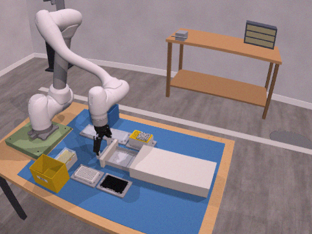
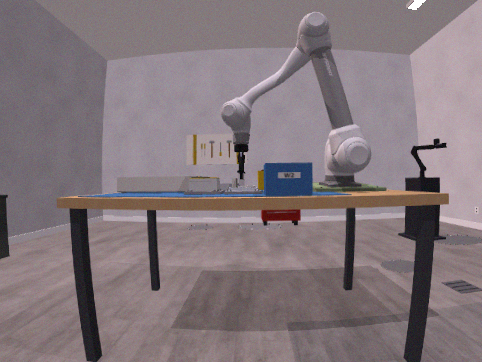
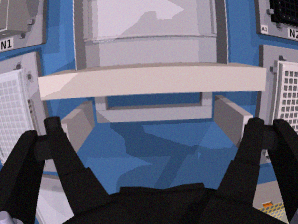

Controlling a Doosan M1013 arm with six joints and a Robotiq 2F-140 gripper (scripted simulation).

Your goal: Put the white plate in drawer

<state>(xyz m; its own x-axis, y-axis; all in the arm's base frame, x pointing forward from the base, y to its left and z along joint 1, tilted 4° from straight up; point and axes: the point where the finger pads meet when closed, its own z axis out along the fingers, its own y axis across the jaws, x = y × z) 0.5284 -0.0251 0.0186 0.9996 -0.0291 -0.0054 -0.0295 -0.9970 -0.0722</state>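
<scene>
The cooler CD lies long and white on the blue mat. Its drawer stands pulled out toward the arm's base, and its grey floor looks empty. The pale bar handle also shows across the middle of the wrist view. My gripper hangs just on the base side of the handle, fingers spread wide and holding nothing. The white plate, showing its wells, lies in a grey nest in front of the drawer, and its edge shows in the wrist view.
A black plate lies in the nest beside the white one. A yellow bin and a small rack stand at the front left. A yellow-topped tip box, a back nest and a blue bin stand behind the drawer.
</scene>
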